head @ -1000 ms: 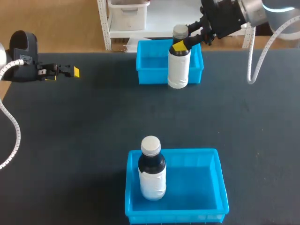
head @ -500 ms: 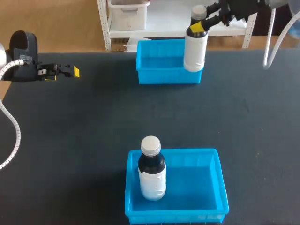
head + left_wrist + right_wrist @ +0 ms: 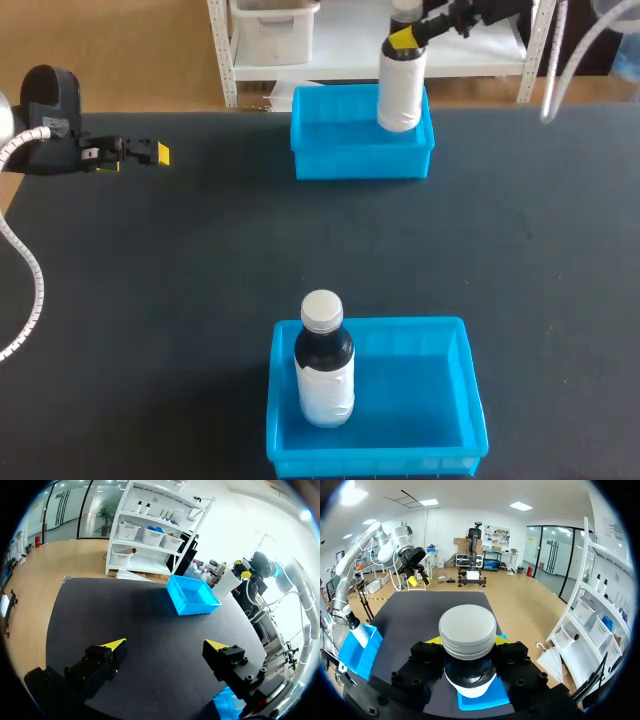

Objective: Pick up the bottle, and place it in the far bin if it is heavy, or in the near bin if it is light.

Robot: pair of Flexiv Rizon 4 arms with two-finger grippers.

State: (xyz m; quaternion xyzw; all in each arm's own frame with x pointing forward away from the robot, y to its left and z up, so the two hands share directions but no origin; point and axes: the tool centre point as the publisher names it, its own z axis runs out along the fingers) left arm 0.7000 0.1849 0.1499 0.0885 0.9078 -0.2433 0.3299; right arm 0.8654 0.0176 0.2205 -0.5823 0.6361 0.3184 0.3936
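A white-labelled bottle (image 3: 400, 88) with a grey cap (image 3: 467, 630) hangs upright from my right gripper (image 3: 405, 37), which is shut on its neck. It is held above the right part of the far blue bin (image 3: 345, 158). In the right wrist view the fingers (image 3: 434, 641) clamp the neck from both sides, with the far bin (image 3: 482, 700) below. From the left wrist view the held bottle (image 3: 227, 582) shows beyond the far bin (image 3: 192, 596). My left gripper (image 3: 150, 153) stands open over the table's left side, its fingers (image 3: 114, 644) with nothing between them.
The near blue bin (image 3: 420, 400) sits at the table's front edge and holds a second dark bottle (image 3: 323, 365) with a white label, standing upright at its left side. Bare dark table (image 3: 200, 260) lies between the two bins.
My right gripper has raised the held bottle from in front of the far bin, swung it up and right, then back left over the bin. The left arm has not moved.
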